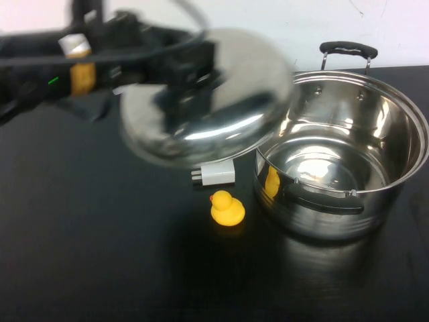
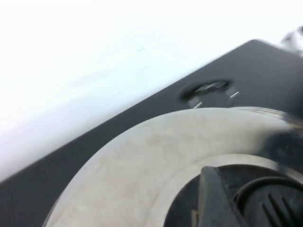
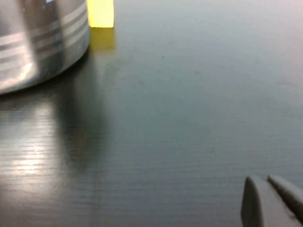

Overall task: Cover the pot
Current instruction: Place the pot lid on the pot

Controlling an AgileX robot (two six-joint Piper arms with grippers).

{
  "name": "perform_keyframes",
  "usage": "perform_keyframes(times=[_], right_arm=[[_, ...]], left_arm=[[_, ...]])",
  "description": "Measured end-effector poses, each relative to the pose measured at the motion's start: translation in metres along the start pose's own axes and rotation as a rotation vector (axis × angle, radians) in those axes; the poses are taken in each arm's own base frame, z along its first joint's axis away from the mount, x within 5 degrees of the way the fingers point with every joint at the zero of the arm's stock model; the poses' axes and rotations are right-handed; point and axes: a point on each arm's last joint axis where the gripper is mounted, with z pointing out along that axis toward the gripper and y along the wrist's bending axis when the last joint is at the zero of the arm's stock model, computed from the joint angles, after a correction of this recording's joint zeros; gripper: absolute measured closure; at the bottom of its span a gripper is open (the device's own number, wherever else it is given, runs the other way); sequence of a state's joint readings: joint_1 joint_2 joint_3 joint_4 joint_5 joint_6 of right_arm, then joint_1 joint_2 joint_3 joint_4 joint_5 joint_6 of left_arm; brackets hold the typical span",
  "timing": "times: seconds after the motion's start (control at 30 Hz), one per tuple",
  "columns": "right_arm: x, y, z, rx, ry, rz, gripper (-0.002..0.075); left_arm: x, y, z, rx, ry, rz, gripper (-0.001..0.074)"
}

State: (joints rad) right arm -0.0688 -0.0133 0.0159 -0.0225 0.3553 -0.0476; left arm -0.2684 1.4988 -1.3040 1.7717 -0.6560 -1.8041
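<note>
While left hand (image 1: 184,70) holds lid (image 1: 208,94), pot (image 1: 342,154) sits just right; right hand (image 3: 272,201) low, fingertips together.

1. a yellow rubber duck (image 1: 227,208) is seen standing on the black table (image 1: 100,255), near the middle of the scene.
2. a small white plug adapter (image 1: 216,175) is seen lying flat on the table just beyond the duck, its prongs pointed left.
3. a white wall (image 1: 281,20) is seen along the far edge of the table.
</note>
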Motion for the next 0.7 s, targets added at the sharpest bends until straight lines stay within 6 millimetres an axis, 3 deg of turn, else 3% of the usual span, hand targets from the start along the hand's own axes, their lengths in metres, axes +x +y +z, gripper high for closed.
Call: perform_keyframes(times=[0.17,0.4,0.7], right_arm=[[0.0,0.0,0.0,0.0,0.0,0.0,0.0728],[0.0,0.0,0.0,0.0,0.0,0.0,0.0728],[0.0,0.0,0.0,0.0,0.0,0.0,0.0728]], left_arm=[[-0.016,-0.014,0.045,0.13,-0.009,0.025,0.0417],[-0.014,-0.038,0.102,0.261,0.004,0.046,0.0417],[0.002,-0.058,0.132,0.314,0.027,0.098,0.0417]])
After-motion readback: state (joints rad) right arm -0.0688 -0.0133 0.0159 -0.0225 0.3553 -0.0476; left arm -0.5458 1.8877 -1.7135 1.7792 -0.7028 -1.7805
